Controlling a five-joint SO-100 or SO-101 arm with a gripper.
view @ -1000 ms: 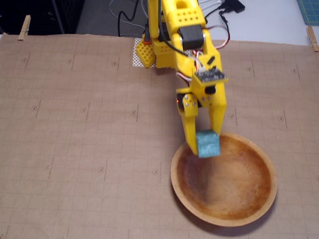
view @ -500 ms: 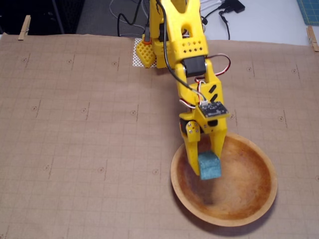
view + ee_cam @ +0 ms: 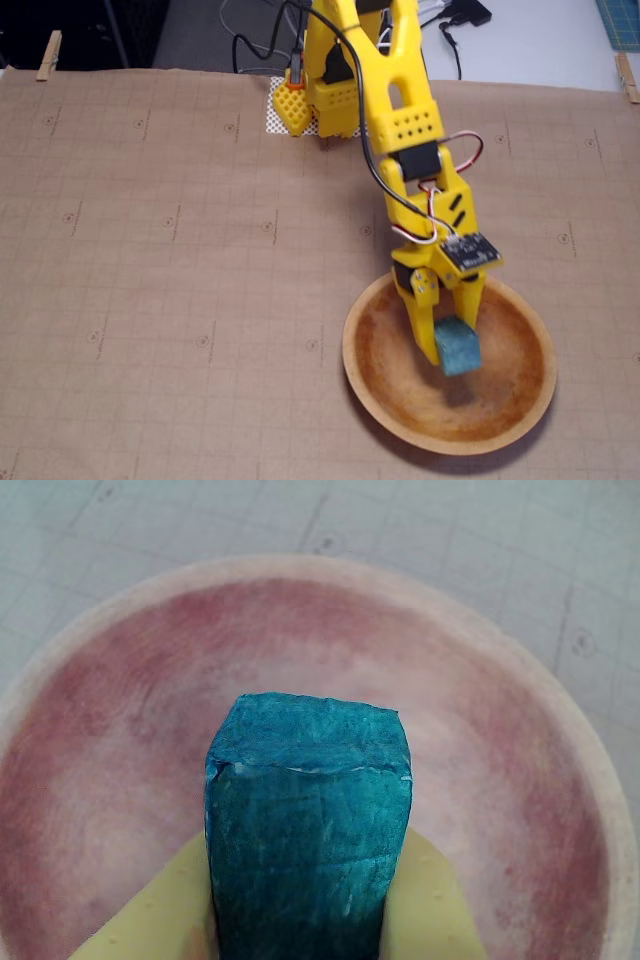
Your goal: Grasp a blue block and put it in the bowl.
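A brown gridded mat (image 3: 150,260) covers the table, pinned at its far corners by wooden clothespegs (image 3: 48,55), with a grey surface and black cables beyond its far edge. Near the middle of that far edge stands the yellow arm (image 3: 385,90), which reaches down toward the near right corner of the mat. There the bowl (image 3: 525,395) sits on the mat, wide and shallow, orange-brown inside with a paler rim; in the wrist view its rim (image 3: 590,750) curves around nearly the whole frame. The gripper (image 3: 452,345) hangs over the bowl's middle, its two yellow fingers (image 3: 150,920) pressed against opposite sides of the blue block (image 3: 308,830), pinching it between them. In the fixed view the blue block (image 3: 459,348) is held inside the bowl's outline, with a dark shadow just below it on the bowl's floor. Whether the block touches that floor cannot be told.
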